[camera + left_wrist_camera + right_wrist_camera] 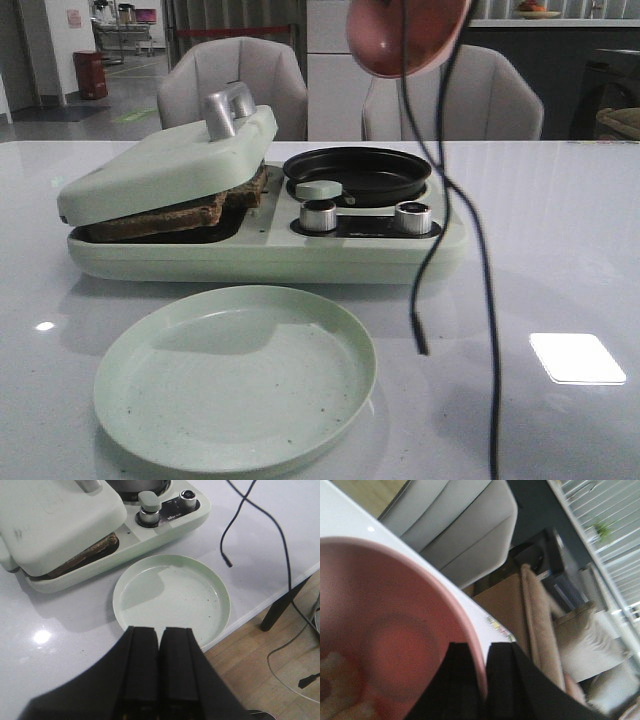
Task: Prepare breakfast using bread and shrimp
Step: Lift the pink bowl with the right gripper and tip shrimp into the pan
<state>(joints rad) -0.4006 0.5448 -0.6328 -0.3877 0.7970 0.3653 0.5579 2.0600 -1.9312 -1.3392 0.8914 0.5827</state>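
The right gripper (485,680) is holding a pink bowl (405,35) by its rim, jaws clamped on the wall, high above the black pan (357,172). Pale pieces, probably the shrimp (332,690), are lying inside it. The bowl is hanging slightly to the right of the pan, so pouring needs a small shift. The bread (165,218) is sitting under the lid (165,160) beside the pan. The left gripper (159,655), jaws together, is hovering near the green plate (172,592).

Light: bright, even, from overhead.
Glare: white patches on the glossy pale grey table (560,250), one square, one small.
Shadows: soft, under the mint-green sandwich maker (270,250) and inside the round pale green plate (130,400).
Blur: right wrist view soft throughout; pink bowl (395,630) out of focus.
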